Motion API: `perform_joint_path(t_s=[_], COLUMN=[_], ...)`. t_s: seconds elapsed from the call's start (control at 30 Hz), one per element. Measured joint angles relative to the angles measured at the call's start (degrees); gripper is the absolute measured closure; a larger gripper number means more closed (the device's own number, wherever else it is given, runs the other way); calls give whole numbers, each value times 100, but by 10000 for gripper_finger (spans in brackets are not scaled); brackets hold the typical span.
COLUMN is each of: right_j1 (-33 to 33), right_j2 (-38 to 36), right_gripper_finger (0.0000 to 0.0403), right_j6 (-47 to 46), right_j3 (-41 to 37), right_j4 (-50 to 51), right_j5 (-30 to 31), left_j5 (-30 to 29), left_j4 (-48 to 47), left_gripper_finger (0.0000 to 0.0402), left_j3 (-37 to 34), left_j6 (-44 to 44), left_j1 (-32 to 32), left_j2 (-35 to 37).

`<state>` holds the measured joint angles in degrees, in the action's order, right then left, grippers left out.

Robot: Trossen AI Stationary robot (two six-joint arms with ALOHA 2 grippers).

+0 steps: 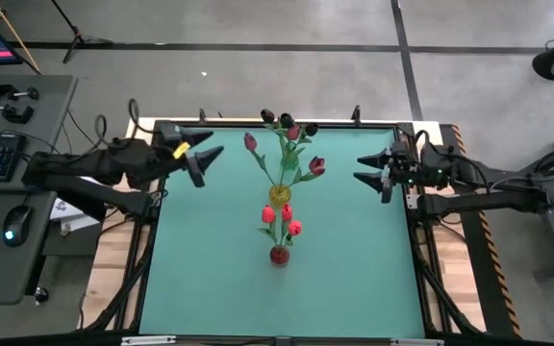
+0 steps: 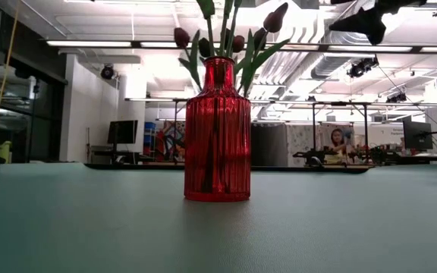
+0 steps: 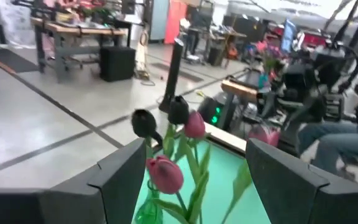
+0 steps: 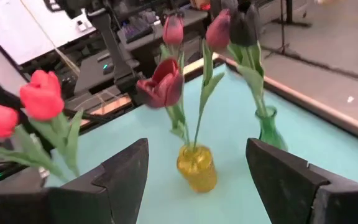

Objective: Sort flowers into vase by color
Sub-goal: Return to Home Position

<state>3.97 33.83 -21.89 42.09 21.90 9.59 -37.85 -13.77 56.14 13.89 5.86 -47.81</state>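
Tulips (image 1: 316, 165) in 3 vases (image 1: 279, 194), table (image 1: 354, 279) ctr.

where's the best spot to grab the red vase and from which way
Probably the narrow neck of the red vase, just below the lip, coming in level from its left or right. The bright tulips rising from the mouth block a top-down grip, the ribbed body is wide, and the yellow vase stands on its far side.

Robotics lab: workbenches (image 3: 73, 30), monitors (image 2: 121, 131), concrete floor (image 1: 306, 24).
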Motion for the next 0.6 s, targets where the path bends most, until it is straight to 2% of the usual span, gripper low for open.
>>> perform_joint_path(t_s=[0.27, 0.6], right_j1=[0, 2], right_j2=[-575, -1054], right_gripper_finger=[144, 144], right_j6=[-376, -369], right_j3=[0, 0], right_j4=[744, 1534], right_j5=[-682, -1070], left_j5=[-217, -295], left_j4=[-8, -14], left_gripper_finger=[140, 140], left_j3=[0, 0], left_j6=[249, 892], left_j1=[36, 146], left_j2=[109, -159])
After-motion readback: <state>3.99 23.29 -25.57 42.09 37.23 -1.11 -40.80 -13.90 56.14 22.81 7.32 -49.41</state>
